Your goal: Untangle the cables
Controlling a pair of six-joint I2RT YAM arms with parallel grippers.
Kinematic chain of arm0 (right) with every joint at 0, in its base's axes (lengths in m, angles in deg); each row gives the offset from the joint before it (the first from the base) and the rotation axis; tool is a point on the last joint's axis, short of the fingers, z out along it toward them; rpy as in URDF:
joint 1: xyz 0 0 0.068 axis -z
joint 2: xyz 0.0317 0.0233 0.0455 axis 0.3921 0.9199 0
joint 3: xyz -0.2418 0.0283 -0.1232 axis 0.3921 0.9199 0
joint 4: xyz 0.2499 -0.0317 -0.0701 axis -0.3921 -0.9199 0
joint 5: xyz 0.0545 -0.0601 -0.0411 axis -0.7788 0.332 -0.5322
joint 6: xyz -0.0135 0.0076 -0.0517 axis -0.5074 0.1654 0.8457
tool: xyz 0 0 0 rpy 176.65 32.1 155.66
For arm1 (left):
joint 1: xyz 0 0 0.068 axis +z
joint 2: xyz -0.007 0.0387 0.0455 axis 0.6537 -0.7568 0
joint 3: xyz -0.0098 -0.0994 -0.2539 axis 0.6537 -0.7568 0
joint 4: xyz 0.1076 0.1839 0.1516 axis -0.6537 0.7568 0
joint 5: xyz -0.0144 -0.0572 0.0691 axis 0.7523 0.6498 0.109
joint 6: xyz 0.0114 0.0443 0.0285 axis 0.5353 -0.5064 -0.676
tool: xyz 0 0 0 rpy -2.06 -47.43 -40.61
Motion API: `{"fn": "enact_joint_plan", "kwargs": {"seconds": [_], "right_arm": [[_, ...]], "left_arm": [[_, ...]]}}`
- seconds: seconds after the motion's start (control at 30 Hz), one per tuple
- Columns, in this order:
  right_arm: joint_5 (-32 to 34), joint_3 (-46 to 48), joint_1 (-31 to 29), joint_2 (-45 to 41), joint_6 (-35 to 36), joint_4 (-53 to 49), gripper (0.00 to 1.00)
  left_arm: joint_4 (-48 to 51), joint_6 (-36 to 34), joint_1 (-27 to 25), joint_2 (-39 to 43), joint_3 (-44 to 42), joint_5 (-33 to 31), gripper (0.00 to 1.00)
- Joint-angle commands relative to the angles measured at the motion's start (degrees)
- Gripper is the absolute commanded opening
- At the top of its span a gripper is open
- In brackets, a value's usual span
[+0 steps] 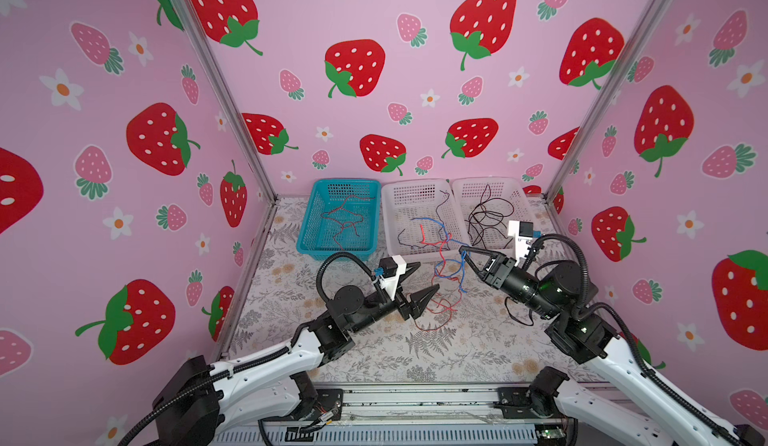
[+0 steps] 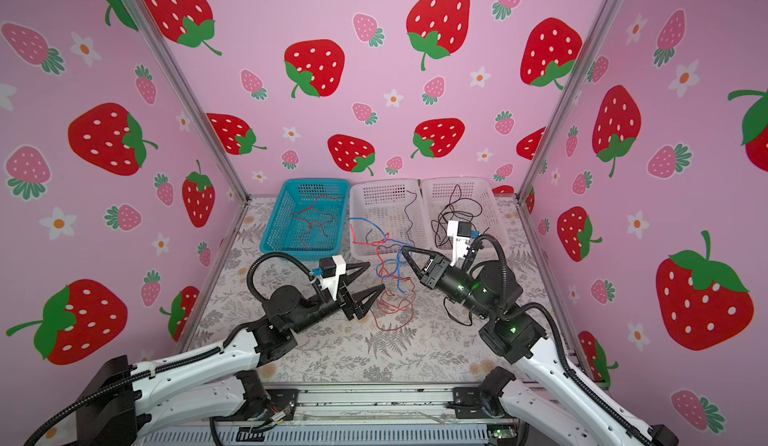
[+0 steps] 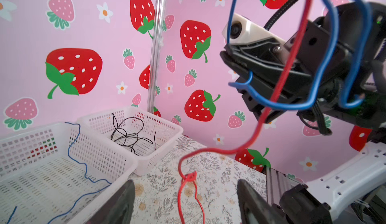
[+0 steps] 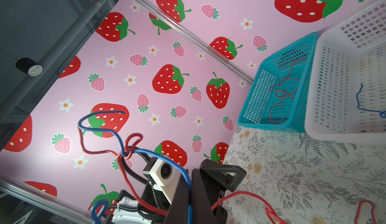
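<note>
A tangle of red and blue cables [image 1: 446,273] [image 2: 390,273] hangs from my right gripper [image 1: 461,250] [image 2: 403,248] down to the table, where red loops [image 1: 436,311] lie. In the right wrist view that gripper [image 4: 191,170] is shut with the blue cable [image 4: 100,113] running between its fingers, and a red cable [image 4: 133,137] is knotted with it. My left gripper [image 1: 428,275] [image 2: 376,275] stands open just left of the tangle. In the left wrist view its jaws [image 3: 187,202] are spread on either side of a hanging red strand with a knot [image 3: 189,178], not touching it.
At the back a blue basket [image 1: 309,219] holds red cables. A middle white basket [image 1: 388,215] holds blue strands. A right white basket [image 1: 478,190] holds black cables. A black cable [image 1: 519,315] lies under the right arm. The pink walls stand close.
</note>
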Motion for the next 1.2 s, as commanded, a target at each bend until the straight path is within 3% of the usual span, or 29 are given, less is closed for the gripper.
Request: {"fn": "enact_joint_plan", "kwargs": {"seconds": [0.0,0.17,0.23,0.4,0.5,0.6,0.73,0.83,1.03,1.17], "right_arm": [[-0.99,-0.74,-1.12,-1.21,-1.55,4.00,0.00],[-0.94,-0.75,-2.38,-1.37,-1.37,4.57,0.00],[-0.82,-0.78,-2.92,-1.28,-1.37,4.84,0.00],[-0.36,-0.68,-3.48,-1.53,-0.96,4.60,0.00],[1.89,-0.18,-3.50,-2.27,0.10,3.22,0.00],[5.58,0.29,-3.50,-2.68,2.57,1.02,0.00],[14.13,1.18,-2.77,-1.65,8.53,-3.74,0.00],[12.66,3.31,-0.88,0.81,9.68,-2.25,0.00],[16.50,5.18,3.50,5.72,16.12,-5.97,0.00],[14.85,7.29,8.22,7.60,18.21,-7.26,0.00]], "left_arm": [[-4.55,-2.06,-0.22,-2.42,3.59,-1.59,0.77],[-5.00,-0.93,-0.27,-4.83,5.03,-0.34,0.73],[-5.08,-1.28,-0.27,-4.99,5.22,-0.48,0.65],[-4.12,-0.86,-0.13,-4.15,5.23,-0.02,0.41],[-2.52,0.15,-0.13,-3.17,5.12,1.90,0.17],[1.76,2.62,-0.12,-1.22,5.40,6.43,0.00],[3.37,8.84,-0.13,3.61,2.48,10.95,0.00],[3.59,13.54,-0.13,9.25,-0.62,12.80,0.00],[10.32,22.45,-0.29,22.29,-3.52,18.76,0.00],[17.39,25.10,-0.27,31.54,-5.03,17.69,0.00]]}}
